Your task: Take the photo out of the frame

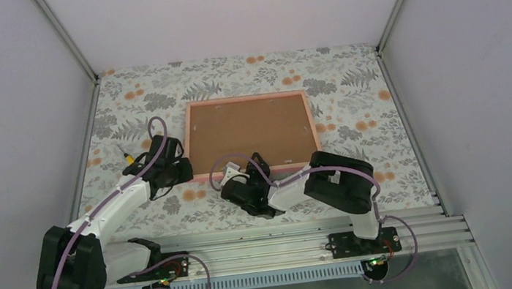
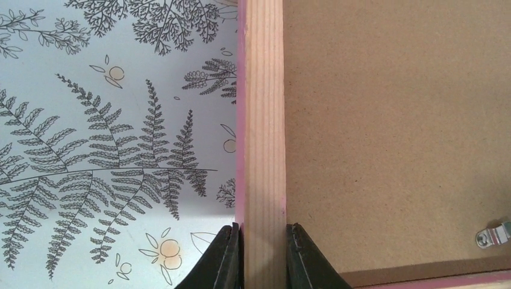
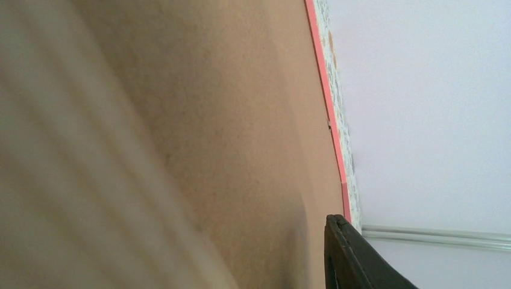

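Top external view: a floral-patterned table carries a pink-edged rectangular wooden frame, face down, its long axis running left to right. A brown fibreboard backing sits in it, so the photo, unseen, presumably lies beneath. The left claw pinches the frame's left rail. The right claw is at the near rail, nearer the backing, which lies just beyond it; it is partly spread. A small silver clip sits at the backing's edge.

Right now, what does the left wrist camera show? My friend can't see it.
The left pincer grips the wooden side of a frame lying face down. Its brown backing fills the right, with a small metal clip low down; a fern-print cloth lies to the left.
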Controlling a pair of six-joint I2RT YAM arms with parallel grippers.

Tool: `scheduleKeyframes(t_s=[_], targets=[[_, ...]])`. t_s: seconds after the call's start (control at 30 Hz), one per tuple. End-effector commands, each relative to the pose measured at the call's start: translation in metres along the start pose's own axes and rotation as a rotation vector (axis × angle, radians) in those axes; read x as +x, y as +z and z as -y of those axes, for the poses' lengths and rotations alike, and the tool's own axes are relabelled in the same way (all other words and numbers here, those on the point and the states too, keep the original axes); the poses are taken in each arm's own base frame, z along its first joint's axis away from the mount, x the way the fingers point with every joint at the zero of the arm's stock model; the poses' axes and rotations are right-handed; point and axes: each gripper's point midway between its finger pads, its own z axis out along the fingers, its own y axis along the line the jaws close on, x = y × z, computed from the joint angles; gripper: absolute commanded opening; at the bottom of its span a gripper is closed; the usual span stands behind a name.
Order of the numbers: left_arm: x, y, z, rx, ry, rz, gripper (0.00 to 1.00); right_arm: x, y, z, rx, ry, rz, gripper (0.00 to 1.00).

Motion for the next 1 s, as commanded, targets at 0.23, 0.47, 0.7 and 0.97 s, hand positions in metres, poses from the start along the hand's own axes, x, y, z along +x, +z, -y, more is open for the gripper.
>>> scheduleKeyframes(t_s=[0.23,0.47,0.7,0.97], targets=[[-0.059,-0.046,0.027,0.071,-0.012,0.205,0.22,-0.036,-0.032,0.067,0.017,0.125,0.057,0.04],[-0.1,-0.11,0.026,0.036,-0.034,0.401,0.45,-0.054,-0.055,0.102,-0.08,0.169,0.061,0.04],[-0.124,-0.193,0.018,0.035,-0.086,0.628,0.6,-0.071,-0.078,0.134,-0.182,0.224,0.089,0.04],[-0.113,-0.233,0.005,0.069,-0.135,0.747,0.66,-0.096,-0.098,0.169,-0.23,0.313,0.154,0.04]])
